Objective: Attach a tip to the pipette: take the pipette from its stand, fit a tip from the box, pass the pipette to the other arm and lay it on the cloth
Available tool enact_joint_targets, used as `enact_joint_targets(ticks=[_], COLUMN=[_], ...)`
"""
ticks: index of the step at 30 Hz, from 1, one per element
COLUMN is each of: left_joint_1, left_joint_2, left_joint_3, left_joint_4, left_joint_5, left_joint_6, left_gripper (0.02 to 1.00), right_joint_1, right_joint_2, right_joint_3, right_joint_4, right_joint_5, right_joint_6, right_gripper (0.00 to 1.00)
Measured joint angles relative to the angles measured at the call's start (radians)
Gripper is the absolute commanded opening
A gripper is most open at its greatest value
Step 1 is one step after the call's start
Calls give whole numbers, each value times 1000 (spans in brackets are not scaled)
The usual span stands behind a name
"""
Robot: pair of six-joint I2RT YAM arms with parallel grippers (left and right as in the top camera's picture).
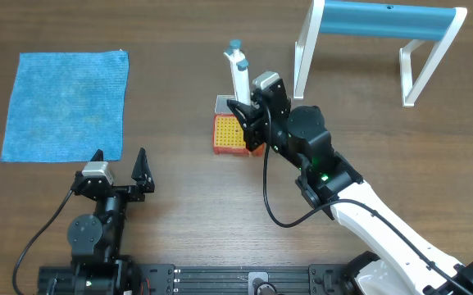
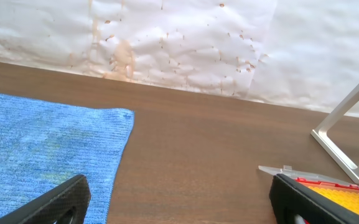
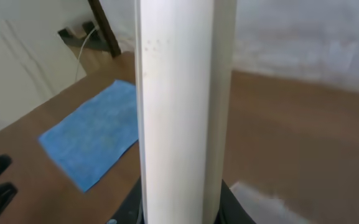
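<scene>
My right gripper [image 1: 248,113] is shut on the white pipette [image 1: 238,70], which stands upright with its blue cap on top. It is held over the orange tip box [image 1: 226,135] at the table's middle. In the right wrist view the pipette body [image 3: 182,106] rises between the fingers, so the tip end is hidden. The blue cloth [image 1: 65,106] lies flat at the far left; it also shows as cloth [image 2: 39,149] and cloth [image 3: 95,134]. My left gripper [image 1: 120,166] is open and empty, near the front left, just short of the cloth's near edge.
The white and blue pipette stand [image 1: 384,37] is at the back right, and its leg [image 2: 347,134] shows beside the tip box [image 2: 344,196]. A black cable [image 1: 269,205] loops beside the right arm. Bare wood lies between the cloth and the box.
</scene>
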Motion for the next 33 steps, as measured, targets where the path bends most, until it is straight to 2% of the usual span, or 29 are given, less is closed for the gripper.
enact_joint_targets(ticks=[5,7,12,15,18,21,25,27,33], left_joint_1=[0,-1,-1,-1,-1,-1,-1,-1,-1], left_joint_2=[0,0,0,0,0,1,64,126,455], left_joint_3=[0,-1,-1,-2,-2,-2,-2,-2,23], left_joint_4=[9,48,55,49,71,110,235,318,611], left_joint_5=[26,125,424,503,509,493,507,529,669], left_joint_6=[-29,-177,-836,-1085,-1254,-1338,-1411,-1426,-1427], left_gripper=[934,934,930,932,932,934,932,932,934], right_joint_1=[0,0,0,0,0,0,0,0,0], right_joint_2=[0,0,0,0,0,0,0,0,0], right_joint_3=[0,0,0,0,0,0,0,0,0], right_joint_4=[-27,-27,-30,-30,-30,-30,-30,-30,-30], right_joint_5=[0,0,-27,-47,-62,-100,-224,-281,-437], right_joint_6=[175,268,443,480,510,542,568,584,613], right_gripper=[80,82,84,84,82,82,82,82,84])
